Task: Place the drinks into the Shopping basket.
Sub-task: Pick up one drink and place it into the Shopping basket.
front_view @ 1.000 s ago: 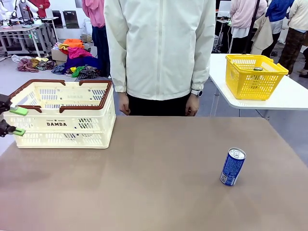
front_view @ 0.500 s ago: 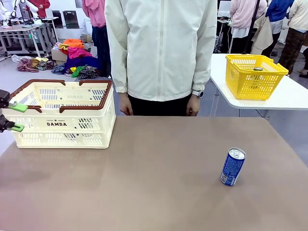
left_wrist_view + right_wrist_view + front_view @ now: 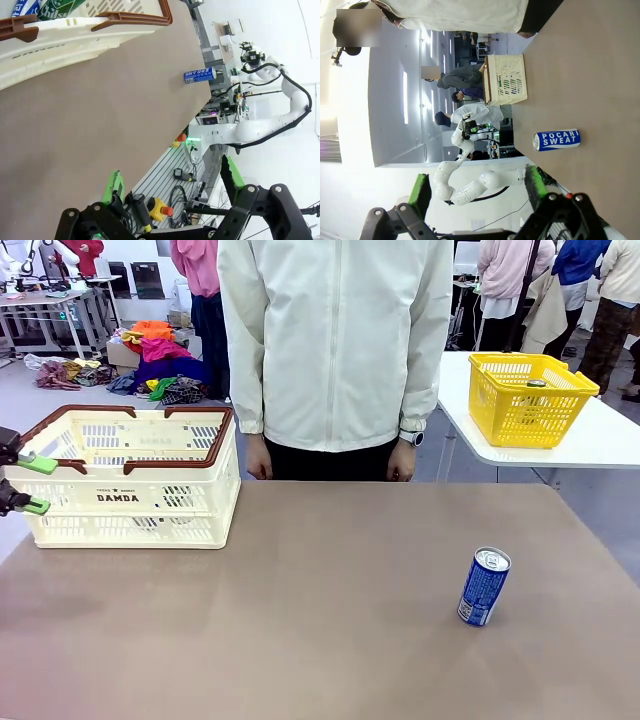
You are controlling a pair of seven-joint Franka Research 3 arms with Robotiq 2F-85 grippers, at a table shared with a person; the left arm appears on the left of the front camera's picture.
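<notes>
The cream Shopping basket point(image 3: 130, 475) with a brown rim stands at the table's far left. A blue drink can point(image 3: 484, 586) stands upright at the right front. My left gripper point(image 3: 35, 485) hovers open just left of the basket, its green pads apart. In the left wrist view the left gripper point(image 3: 172, 180) is open and empty; the basket point(image 3: 75, 35) holds a blue can point(image 3: 25, 7) and a green can point(image 3: 57, 7), and the lone can point(image 3: 200, 75) stands far off. The right gripper point(image 3: 477, 189) is open, back from that can point(image 3: 557, 139), with the basket point(image 3: 505, 80) beyond.
A person point(image 3: 335, 350) in a white jacket stands at the table's far edge, hands hanging at the sides. A yellow basket point(image 3: 530, 398) sits on a white side table at the back right. Bare brown tabletop point(image 3: 300, 620) lies between basket and can.
My left gripper has drifted slightly left and up beside the basket. The can and basket have not moved.
</notes>
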